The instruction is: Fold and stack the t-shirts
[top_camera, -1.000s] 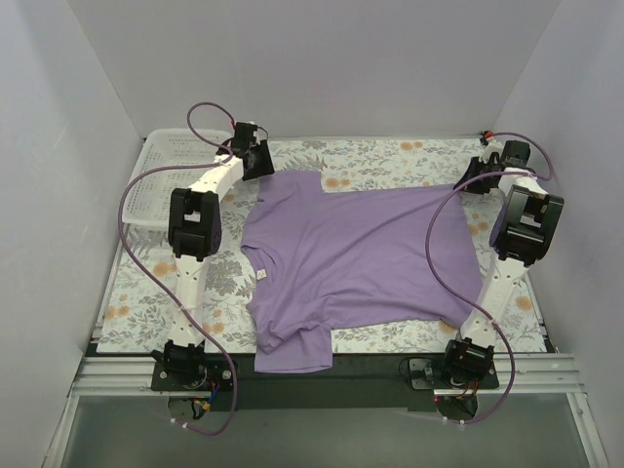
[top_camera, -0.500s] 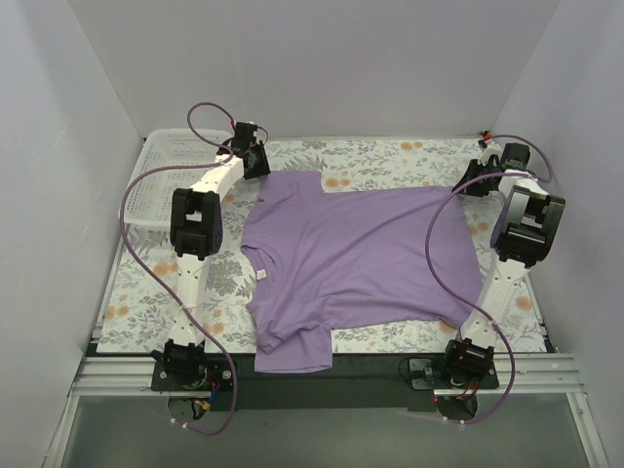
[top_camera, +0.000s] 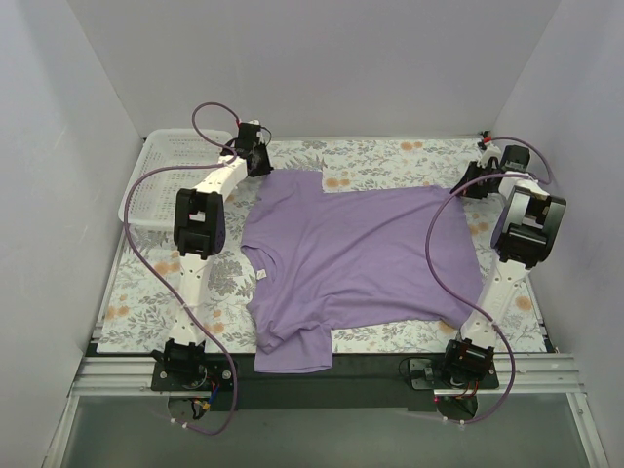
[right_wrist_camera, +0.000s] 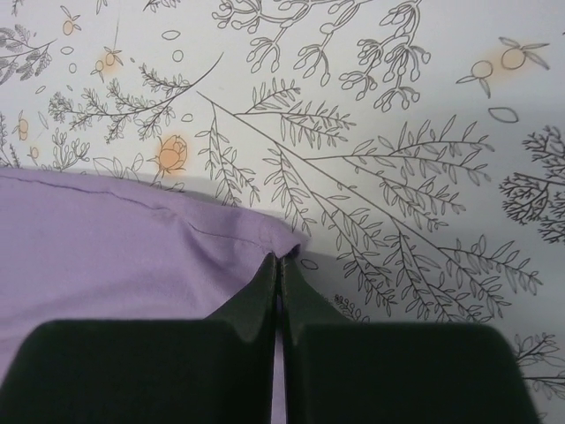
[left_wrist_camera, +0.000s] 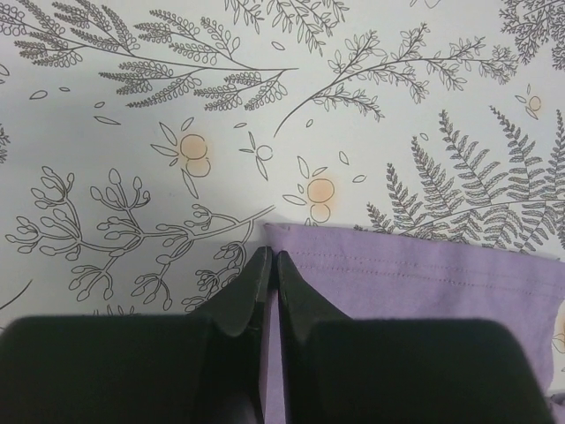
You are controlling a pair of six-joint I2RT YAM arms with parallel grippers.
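Note:
The lavender t-shirt [top_camera: 351,258] lies spread flat on the floral cloth, collar to the left and hem to the right. My left gripper [top_camera: 261,168] sits at the far sleeve's corner. In the left wrist view it [left_wrist_camera: 271,256] is shut, with purple cloth [left_wrist_camera: 415,283] caught between its fingers at the sleeve edge. My right gripper [top_camera: 466,185] is at the far hem corner. In the right wrist view it [right_wrist_camera: 280,259] is shut on that corner, and the t-shirt [right_wrist_camera: 106,238] puckers up around the tips.
A white lattice basket [top_camera: 161,175] stands at the far left, behind the left arm. The floral tablecloth [top_camera: 390,156] shows bare along the far edge. White walls close in on three sides. Purple cables loop off both arms.
My left gripper has closed from open onto the sleeve corner and shifted slightly to the right. The right arm and the shirt have not visibly moved.

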